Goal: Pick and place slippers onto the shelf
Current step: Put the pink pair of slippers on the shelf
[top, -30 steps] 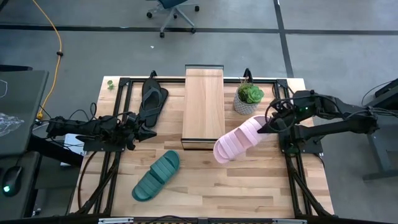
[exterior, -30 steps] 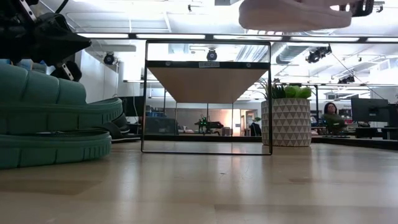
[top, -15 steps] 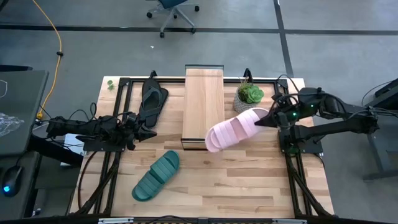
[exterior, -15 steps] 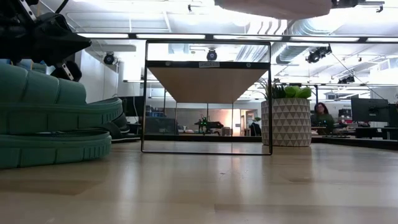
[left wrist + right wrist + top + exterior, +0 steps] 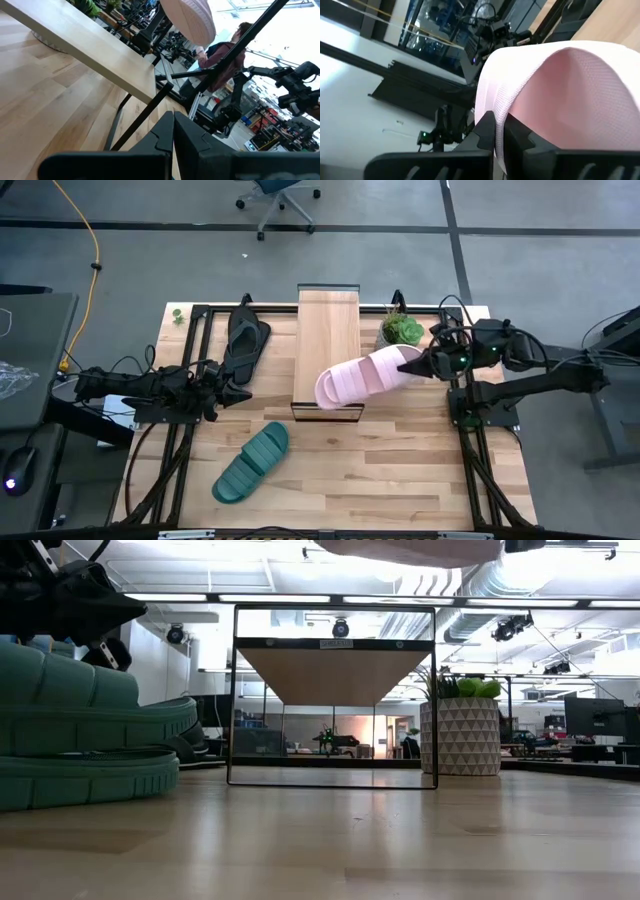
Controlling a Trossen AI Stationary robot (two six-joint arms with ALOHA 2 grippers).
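The pale pink slide (image 5: 362, 377) hangs in the air over the near right part of the shelf (image 5: 327, 340), a light wooden plank top on a thin black frame. My right gripper (image 5: 420, 365) is shut on its right end. In the low view only the slide's underside (image 5: 410, 549) shows, well above the shelf (image 5: 335, 670). The dark teal ribbed slide (image 5: 250, 462) lies on the table at near left. The black flip-flop (image 5: 245, 340) lies flat left of the shelf. My left gripper (image 5: 240, 393) is shut and empty, between those two slippers. My right gripper pinches the edge of the pink slide's ribbed strap between its two fingers, at the slide's right end. The fingers come about level from the table's right, along the slide. The slide is lifted clear and sticks out leftward over the shelf's near end.
A small plant in a patterned white pot (image 5: 400, 333) stands right of the shelf, just beyond the held slide. Black frame rails (image 5: 195, 315) run along the table's sides. Bare tabletop (image 5: 390, 480) lies at near right.
My right gripper has carried the pink slide up and toward the table's left and far edge, from beside the shelf's near right corner to over its near end. The slide has stayed in the hold. In the low view it has risen almost out of the picture's top.
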